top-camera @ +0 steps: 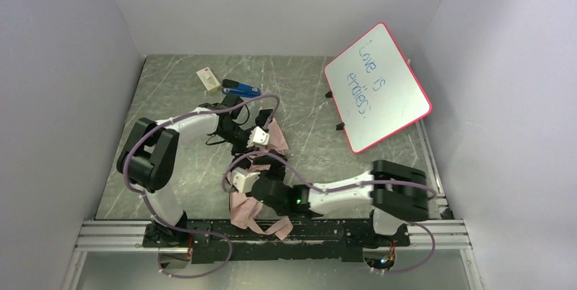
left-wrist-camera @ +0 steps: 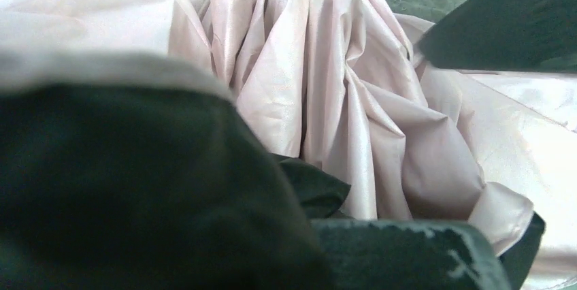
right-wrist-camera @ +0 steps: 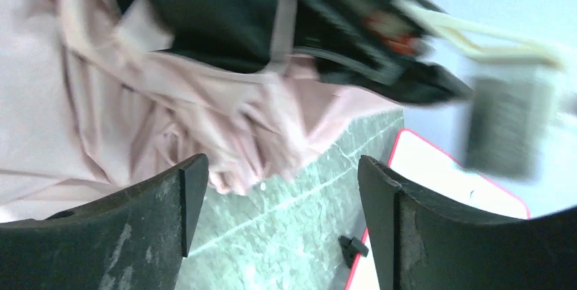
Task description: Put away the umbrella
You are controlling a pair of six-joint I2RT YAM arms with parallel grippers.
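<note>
The umbrella (top-camera: 275, 137) lies collapsed on the green marble table (top-camera: 320, 147), its pale pink fabric crumpled from the middle down to the front rail. More of its fabric shows near the rail. My left gripper (top-camera: 260, 137) is at the far end of the fabric. In the left wrist view its blurred black fingers (left-wrist-camera: 408, 256) meet over a black and pink fold of the umbrella (left-wrist-camera: 320, 99). My right gripper (top-camera: 238, 181) is open and empty. In its wrist view the right gripper (right-wrist-camera: 282, 167) has bare table between the jaws and the umbrella (right-wrist-camera: 170, 99) just beyond.
A pink-framed whiteboard (top-camera: 377, 86) stands tilted at the back right and shows in the right wrist view (right-wrist-camera: 435, 188). A blue tool (top-camera: 241, 88) and a small box (top-camera: 208, 77) lie at the back left. A metal rail (top-camera: 109, 234) runs along the front edge.
</note>
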